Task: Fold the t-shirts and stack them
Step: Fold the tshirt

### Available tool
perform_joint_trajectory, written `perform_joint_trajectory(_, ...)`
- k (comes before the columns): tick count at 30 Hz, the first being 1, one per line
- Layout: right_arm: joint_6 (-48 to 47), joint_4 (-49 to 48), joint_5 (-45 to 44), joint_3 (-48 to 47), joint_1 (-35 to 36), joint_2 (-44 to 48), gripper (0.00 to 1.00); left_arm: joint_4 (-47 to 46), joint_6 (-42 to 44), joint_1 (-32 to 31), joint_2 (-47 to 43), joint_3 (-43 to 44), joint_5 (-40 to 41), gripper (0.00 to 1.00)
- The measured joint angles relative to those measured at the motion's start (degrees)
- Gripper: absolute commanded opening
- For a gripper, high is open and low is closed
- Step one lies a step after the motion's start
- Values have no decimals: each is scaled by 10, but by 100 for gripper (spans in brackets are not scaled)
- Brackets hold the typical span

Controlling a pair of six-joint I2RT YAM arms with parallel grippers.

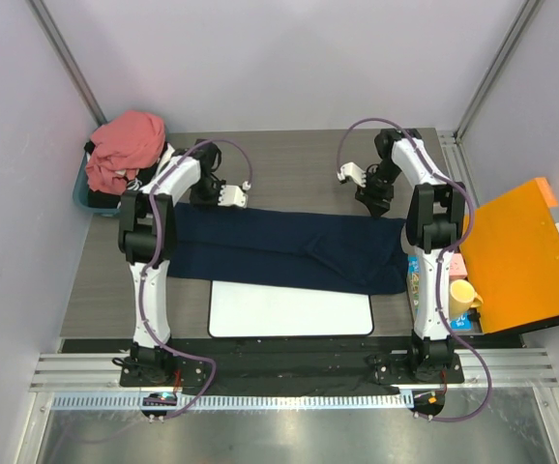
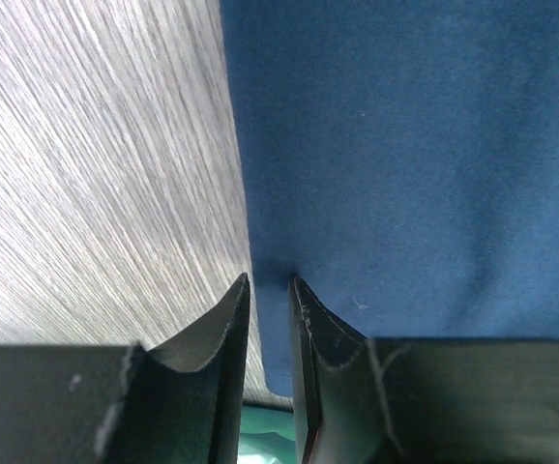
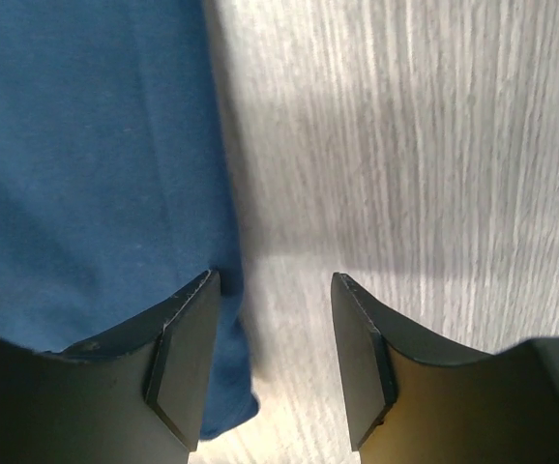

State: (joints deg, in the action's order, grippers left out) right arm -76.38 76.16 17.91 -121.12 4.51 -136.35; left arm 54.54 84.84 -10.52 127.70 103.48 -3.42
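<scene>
Navy t-shirt runs lengthwise from pincer to pincer: left pincer pinches its edge, right pincer open astride it

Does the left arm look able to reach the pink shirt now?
Probably, once freed: the pink shirt sits uncovered beside the left arm, but the left gripper seems pinched on the edge of the navy shirt and must let go first.

Skinny white left arm and right arm, chunky black joints, purple cables looping off both, black bases bolted down. Matte black wedge-shaped fingers, edges kinda scuffed tbh.
</scene>
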Motion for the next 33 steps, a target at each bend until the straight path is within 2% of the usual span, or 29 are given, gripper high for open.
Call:
perform_joint_trajectory(15,-18,3,-21,-30,0,-30,58,27,22,0,22,28,10,24)
perform_joint_trajectory(24,-19,2,24,-27,2,8,59,45,25,0,22,33,8,24)
perform_joint_trajectory(33,-28,3,25,81,13,71,59,51,42,-2,29,37,10,25)
